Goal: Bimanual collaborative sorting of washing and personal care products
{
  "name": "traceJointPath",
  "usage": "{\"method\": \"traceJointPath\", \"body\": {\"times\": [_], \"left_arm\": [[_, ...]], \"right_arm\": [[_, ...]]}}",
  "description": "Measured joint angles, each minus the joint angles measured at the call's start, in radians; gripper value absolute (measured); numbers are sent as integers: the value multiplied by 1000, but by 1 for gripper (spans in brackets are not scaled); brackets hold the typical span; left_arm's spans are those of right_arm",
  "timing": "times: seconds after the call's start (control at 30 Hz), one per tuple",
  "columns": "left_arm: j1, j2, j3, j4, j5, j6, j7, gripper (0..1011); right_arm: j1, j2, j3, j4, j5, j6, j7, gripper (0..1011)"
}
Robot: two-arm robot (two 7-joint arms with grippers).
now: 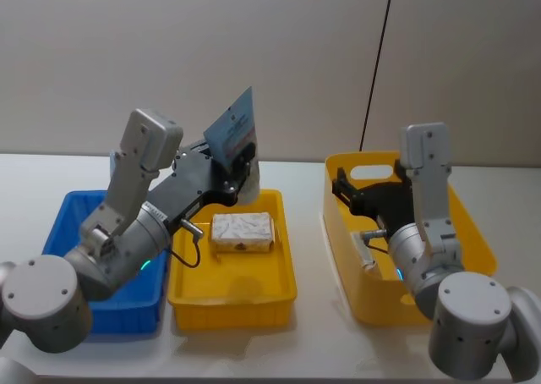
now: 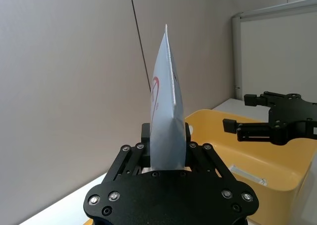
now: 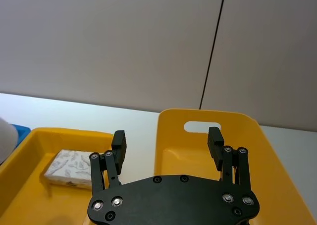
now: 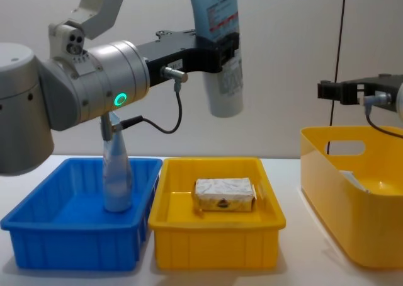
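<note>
A pale blue-white tube (image 1: 231, 128) (image 4: 217, 40) (image 2: 166, 111) is held upright, high above the middle yellow tray (image 1: 284, 270), with my left gripper (image 1: 241, 160) (image 4: 221, 53) (image 2: 167, 136) shut on its lower part. A whitish wrapped bar (image 1: 243, 232) (image 4: 224, 194) (image 3: 67, 166) lies in that tray. Another tube (image 4: 116, 179) stands on end in the blue bin (image 1: 61, 223) (image 4: 38, 235). My right gripper (image 1: 347, 185) (image 3: 166, 136) (image 4: 334, 89) hovers open and holding nothing over the tall yellow bin (image 1: 473, 223) (image 4: 340, 198), where a whitish pack (image 1: 368, 250) (image 4: 356, 180) lies.
The three bins stand side by side on a white table (image 1: 304, 350), blue at the left, tall yellow at the right. A grey wall (image 1: 279, 54) closes the back. My left arm (image 1: 127, 232) reaches across the blue bin.
</note>
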Motion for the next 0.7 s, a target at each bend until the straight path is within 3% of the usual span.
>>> {"method": "traceJointPath", "body": {"times": [0.33,0.7], "left_arm": [[-5,-5,4,3,-1,-2,-8,280],[-9,-7,6,5,-2,-3,-13,280]], "right_arm": [[-9,35,-13,-29,20,11,92,1004],[-4,104,-59,-58,25,15,228,1004]]}}
